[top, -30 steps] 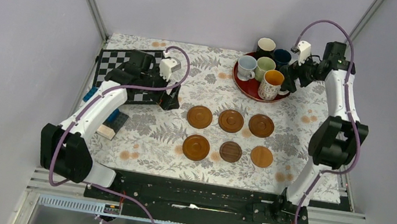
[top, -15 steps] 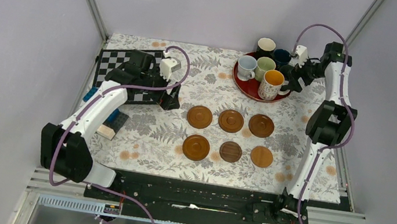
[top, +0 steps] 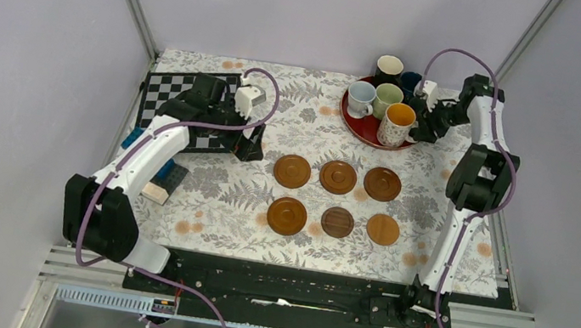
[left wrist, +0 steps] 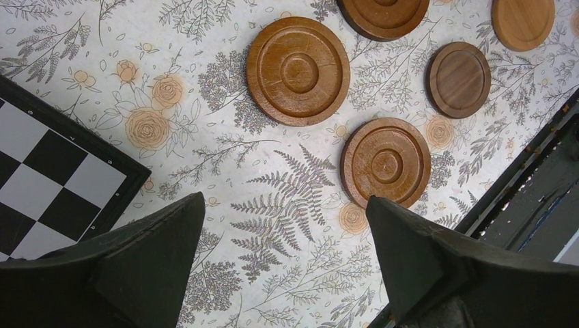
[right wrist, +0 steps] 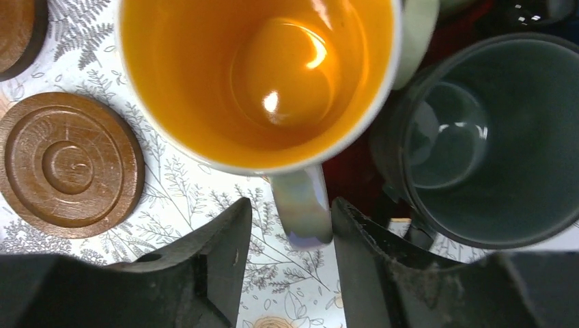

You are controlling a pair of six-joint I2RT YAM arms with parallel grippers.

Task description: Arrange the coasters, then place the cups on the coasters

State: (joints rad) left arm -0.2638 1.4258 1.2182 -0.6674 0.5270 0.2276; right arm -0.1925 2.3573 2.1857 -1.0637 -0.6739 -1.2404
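Six wooden coasters lie in two rows of three mid-table, from one [top: 292, 170] at the back left to one [top: 383, 228] at the front right. The cups stand on the red tray [top: 352, 126]: the orange-inside mug [top: 397, 123], pale blue-white [top: 360, 98], pale green [top: 387, 99], black [top: 388, 68] and navy [top: 412, 82]. A dark grey-green cup [right wrist: 464, 137] stands beside the orange one. My right gripper [right wrist: 290, 219] straddles the orange mug's handle [right wrist: 304, 205]. One finger touches the handle and a gap shows at the other. My left gripper [left wrist: 283, 199] hangs open over the cloth.
A chessboard [top: 169, 91] lies at the back left under the left arm, with small blue and wooden blocks [top: 165, 179] in front of it. The flowered cloth [top: 247, 201] covers the table. A black rail [top: 288, 279] runs along the near edge.
My right gripper has come down to the tray, and its jaws have narrowed around the orange mug's handle. The left arm has barely moved.
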